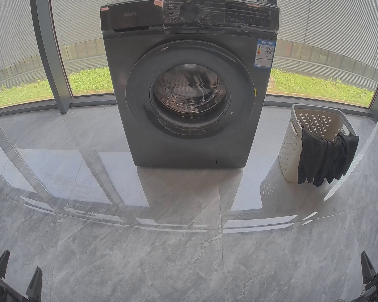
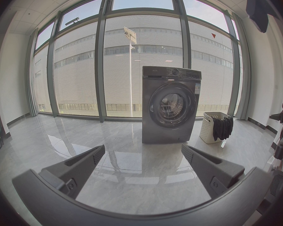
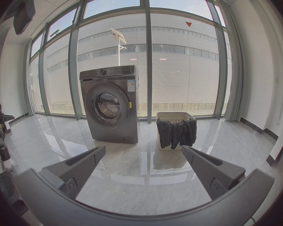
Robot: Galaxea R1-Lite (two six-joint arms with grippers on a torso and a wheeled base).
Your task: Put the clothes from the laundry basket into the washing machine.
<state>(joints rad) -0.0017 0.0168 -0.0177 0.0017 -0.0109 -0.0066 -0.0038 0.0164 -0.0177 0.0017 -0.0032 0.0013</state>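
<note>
Now | left fingers (image 2: 77,164) spread | right fingers (image 3: 210,170) spread | clothes (image 1: 325,158) draped over laundry basket (image 1: 289,152)

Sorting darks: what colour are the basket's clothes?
The clothes are black, clearest in the right wrist view.

The big dark grey washing machine (image 1: 189,89) stands upright on the shiny floor in front of the windows, and its round door faces out with the silver drum showing in the middle. The white laundry basket (image 1: 290,147), full of little holes, stands on the floor near the machine's right side. Black clothes (image 1: 325,156) hang over its front rim and down the outside.
</note>
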